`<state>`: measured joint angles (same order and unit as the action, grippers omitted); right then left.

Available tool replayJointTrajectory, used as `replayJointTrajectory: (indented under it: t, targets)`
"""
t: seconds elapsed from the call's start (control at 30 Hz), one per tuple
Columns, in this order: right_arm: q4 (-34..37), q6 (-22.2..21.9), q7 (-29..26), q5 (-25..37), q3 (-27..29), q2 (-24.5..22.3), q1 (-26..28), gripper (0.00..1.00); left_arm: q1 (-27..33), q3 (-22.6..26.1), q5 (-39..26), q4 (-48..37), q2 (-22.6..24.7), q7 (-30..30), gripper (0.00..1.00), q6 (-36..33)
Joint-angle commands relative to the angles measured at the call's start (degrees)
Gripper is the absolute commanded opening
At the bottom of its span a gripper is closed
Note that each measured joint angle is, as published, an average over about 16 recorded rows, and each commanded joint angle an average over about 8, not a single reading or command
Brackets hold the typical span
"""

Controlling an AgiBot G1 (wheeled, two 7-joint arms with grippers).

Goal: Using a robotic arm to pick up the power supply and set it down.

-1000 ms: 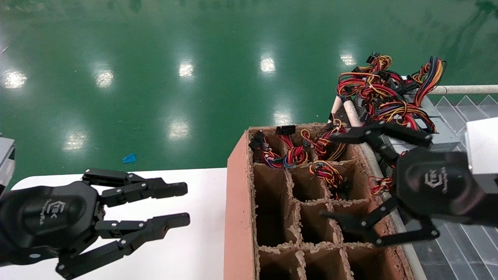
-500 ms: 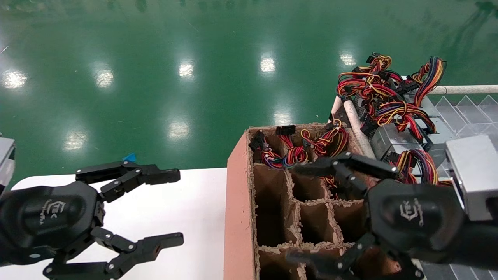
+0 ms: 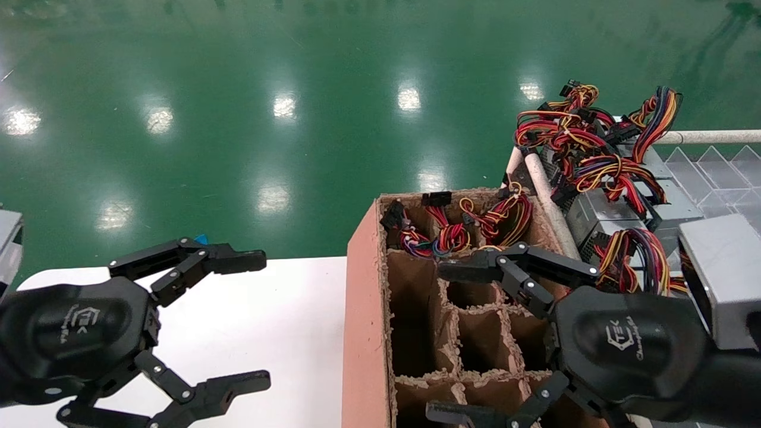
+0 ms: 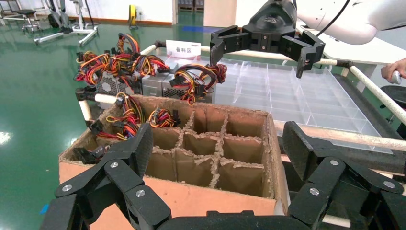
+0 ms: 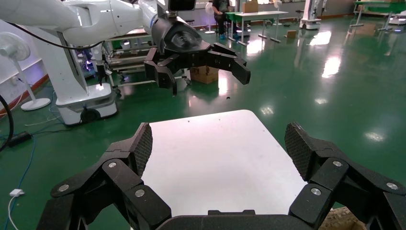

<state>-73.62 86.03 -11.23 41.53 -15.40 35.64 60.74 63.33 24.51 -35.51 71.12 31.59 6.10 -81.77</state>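
Note:
Light grey power supply boxes [image 3: 591, 213] with red, yellow and black wire bundles [image 3: 594, 148] lie piled at the far right, beyond the brown cardboard divided box [image 3: 361, 309]. In the left wrist view power supplies lie behind the box's far edge. My right gripper [image 3: 441, 342] hangs open above the box's right-hand cells, holding nothing. My left gripper [image 3: 259, 320] is open wide over the white table [image 3: 285, 333], empty. Each wrist view shows its own gripper open, the left [image 4: 218, 143] facing the box, the right [image 5: 219, 140] facing the table.
Wire bundles [image 3: 496, 221] stick out of the cardboard box's far cells; the nearer cells look dark. A clear plastic divided tray [image 3: 716, 172] and a white rail [image 3: 707, 137] lie at the right. Green floor lies beyond the table.
My right gripper has swung left and nearer, from beside the power supply pile to above the cardboard box, still open. My left gripper's fingers have spread wider.

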Motion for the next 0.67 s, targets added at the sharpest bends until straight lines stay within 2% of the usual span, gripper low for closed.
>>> replayJointTrajectory:
  t: [0.03,0.67]
  targets:
    - [0.0,-0.05,0.1,0.01,-0.11,-0.13,0.17,1.0,0.0,0.0,0.0,0.0,0.0,0.0,1.0,0.0]
    - [0.06,-0.29,0.45,0.26,-0.54,-0.56,0.71,1.0,0.0,0.0,0.0,0.0,0.0,0.0,1.0,0.0]
